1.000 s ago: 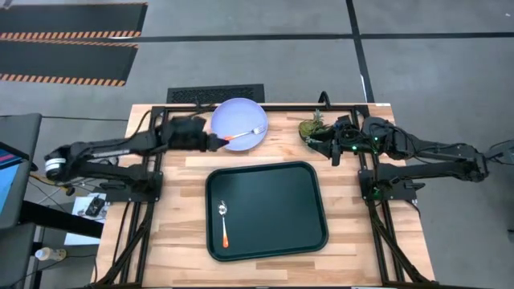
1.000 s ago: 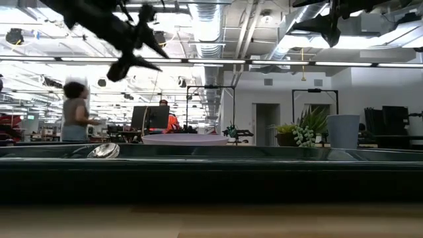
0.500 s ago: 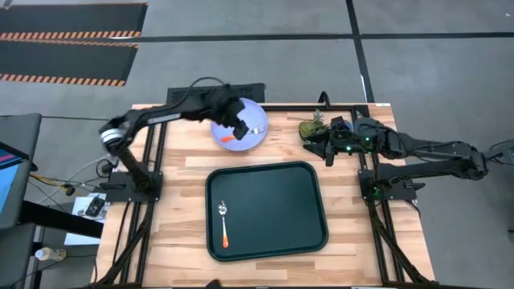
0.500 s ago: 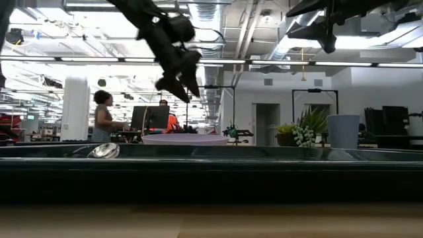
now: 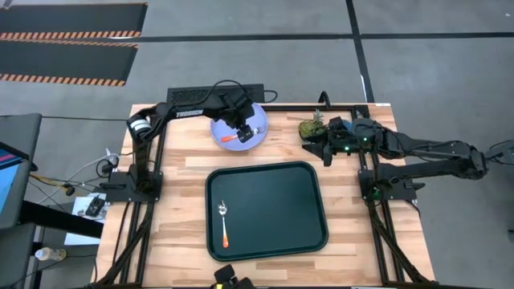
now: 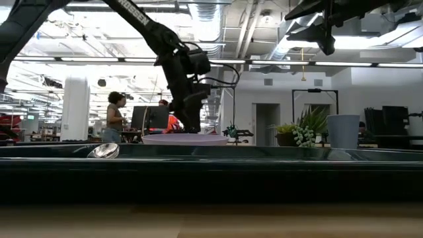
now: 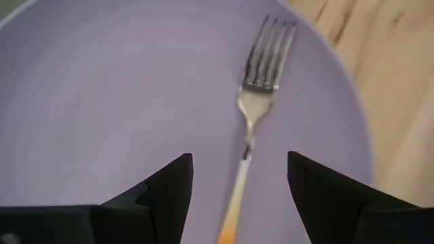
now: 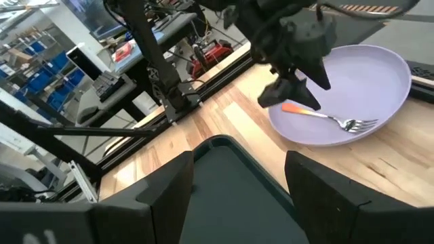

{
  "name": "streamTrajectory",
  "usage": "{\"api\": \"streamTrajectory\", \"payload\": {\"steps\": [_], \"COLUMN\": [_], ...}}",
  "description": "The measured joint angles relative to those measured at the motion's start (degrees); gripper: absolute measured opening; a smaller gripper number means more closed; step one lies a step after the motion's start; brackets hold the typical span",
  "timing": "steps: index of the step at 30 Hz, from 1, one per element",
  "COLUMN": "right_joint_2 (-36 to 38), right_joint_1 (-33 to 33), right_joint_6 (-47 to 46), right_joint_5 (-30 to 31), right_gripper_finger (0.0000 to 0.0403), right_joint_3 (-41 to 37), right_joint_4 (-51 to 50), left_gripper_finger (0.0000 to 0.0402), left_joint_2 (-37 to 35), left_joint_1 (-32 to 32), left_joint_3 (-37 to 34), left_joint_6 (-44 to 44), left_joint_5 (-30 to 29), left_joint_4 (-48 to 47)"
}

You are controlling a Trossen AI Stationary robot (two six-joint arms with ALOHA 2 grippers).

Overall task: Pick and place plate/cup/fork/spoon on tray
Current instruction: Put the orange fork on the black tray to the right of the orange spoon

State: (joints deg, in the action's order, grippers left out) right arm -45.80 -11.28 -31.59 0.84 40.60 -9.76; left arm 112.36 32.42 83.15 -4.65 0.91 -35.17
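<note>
**Over the fork, ready to pinch**

My left gripper [image 7: 237,196] hung spread above the fork [image 7: 252,129], which lay in the plate [image 7: 102,102], off the tray [image 5: 267,210]. Thin, stiff, slick metal; I judged the orange handle the best hold. My right gripper [image 8: 237,196] waited, fingers apart.

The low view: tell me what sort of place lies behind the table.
Probably an open robotics lab or workshop: exposed ceiling ducts, a person standing at a workstation monitor, and storage shelving with blue bins in the right wrist view.
</note>
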Motion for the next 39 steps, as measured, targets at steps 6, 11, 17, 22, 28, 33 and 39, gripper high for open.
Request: {"api": "streamTrajectory", "payload": {"steps": [6, 11, 17, 22, 28, 33, 39], "right_joint_2": [0.0, 0.0, 0.0, 0.0, 0.0, 0.0, 0.0], "right_joint_1": [-0.8, -0.9, -0.9, -0.9, -0.9, -0.9, -0.9], "right_joint_6": [0.1, 0.1, 0.1, 0.1, 0.0, -0.2, -0.3], "right_joint_5": [0.8, 0.8, 0.8, 0.8, 0.8, 0.7, 0.7], "right_gripper_finger": [0.026, 0.026, 0.026, 0.026, 0.026, 0.026, 0.026], "right_joint_3": [0.0, 0.0, 0.0, 0.0, 0.0, 0.0, 0.0], "right_joint_4": [-0.1, -0.1, -0.1, -0.1, -0.1, -0.1, -0.1], "left_gripper_finger": [0.0221, 0.0221, 0.0199, 0.0117, 0.0011, 0.0006, 0.0002], "left_joint_2": [3.1, 5.5, 5.9, 5.9, 5.9, 5.7, 3.7], "left_joint_1": [-0.2, -1.3, -1.5, -1.5, -1.4, -1.3, -1.3], "left_joint_3": [0.0, 0.0, 0.0, 0.0, 0.1, 0.1, -0.1], "left_joint_6": [-1.8, -2.2, -1.7, -1.8, -2.6, -0.1, 5.9], "left_joint_5": [0.1, -4.6, -8.2, -8.9, -9.2, -8.7, -4.0], "left_joint_4": [0.4, 0.1, 0.0, -1.6, -1.8, -2.9, -6.0]}}
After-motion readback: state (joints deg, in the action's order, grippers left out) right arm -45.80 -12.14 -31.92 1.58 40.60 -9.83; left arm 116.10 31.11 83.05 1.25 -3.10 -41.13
